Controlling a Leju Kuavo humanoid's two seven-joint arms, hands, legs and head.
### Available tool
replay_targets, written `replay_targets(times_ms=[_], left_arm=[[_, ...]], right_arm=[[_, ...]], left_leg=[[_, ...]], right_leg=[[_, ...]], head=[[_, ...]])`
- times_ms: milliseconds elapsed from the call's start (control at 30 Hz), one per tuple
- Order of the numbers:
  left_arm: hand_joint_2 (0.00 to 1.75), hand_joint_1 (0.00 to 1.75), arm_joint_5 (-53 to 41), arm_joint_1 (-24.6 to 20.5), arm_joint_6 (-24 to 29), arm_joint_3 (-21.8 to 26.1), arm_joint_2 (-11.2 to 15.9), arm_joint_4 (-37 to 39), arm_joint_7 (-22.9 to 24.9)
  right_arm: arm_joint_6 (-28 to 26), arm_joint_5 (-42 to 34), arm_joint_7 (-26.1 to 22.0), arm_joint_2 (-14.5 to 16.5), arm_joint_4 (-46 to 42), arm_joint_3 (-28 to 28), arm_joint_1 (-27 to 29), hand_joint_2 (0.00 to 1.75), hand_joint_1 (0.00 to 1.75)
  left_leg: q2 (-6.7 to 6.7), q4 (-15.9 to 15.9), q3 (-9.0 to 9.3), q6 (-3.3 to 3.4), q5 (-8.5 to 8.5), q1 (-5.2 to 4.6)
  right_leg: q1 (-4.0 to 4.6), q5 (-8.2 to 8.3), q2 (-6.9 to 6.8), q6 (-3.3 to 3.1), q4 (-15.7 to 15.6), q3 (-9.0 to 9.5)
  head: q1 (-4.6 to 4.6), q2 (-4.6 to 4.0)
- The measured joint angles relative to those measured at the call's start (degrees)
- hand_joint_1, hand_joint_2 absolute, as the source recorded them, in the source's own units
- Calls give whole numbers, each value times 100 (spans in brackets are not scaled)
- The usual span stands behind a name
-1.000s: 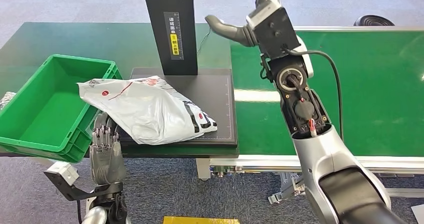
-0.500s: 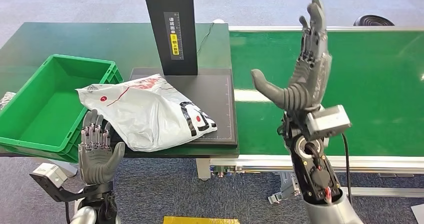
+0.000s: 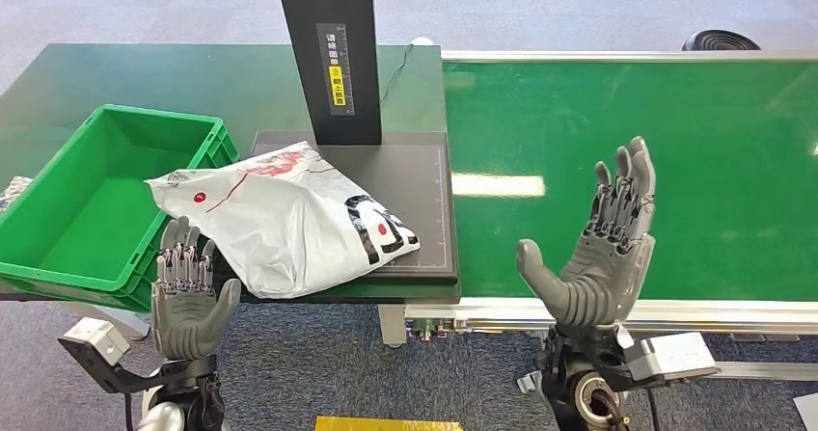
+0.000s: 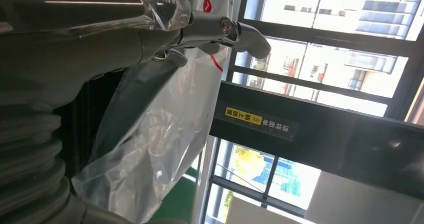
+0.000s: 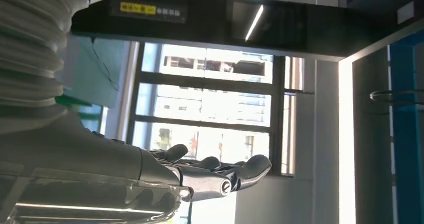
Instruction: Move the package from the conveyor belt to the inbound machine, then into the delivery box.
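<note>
The robot's left hand stands palm-up and empty at the table's near edge, its spread fingertips just beside and slightly under the near-left corner of the package. The white plastic package lies on the black platform of the inbound machine, its left end overhanging the rim of the green delivery box. The right hand is raised, spread and empty, in front of the green conveyor belt, well apart from the package.
</note>
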Motion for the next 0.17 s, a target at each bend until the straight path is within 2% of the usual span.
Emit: replay_targets(times_ms=[167], left_arm=[[175, 0, -28, 10, 56, -109, 46, -73, -8]], right_arm=[[201, 96, 5, 222, 34, 58, 287, 175, 0]], left_leg=[[0, 0, 0, 0, 0, 0]], right_leg=[[0, 0, 0, 0, 0, 0]], head=[[0, 0]])
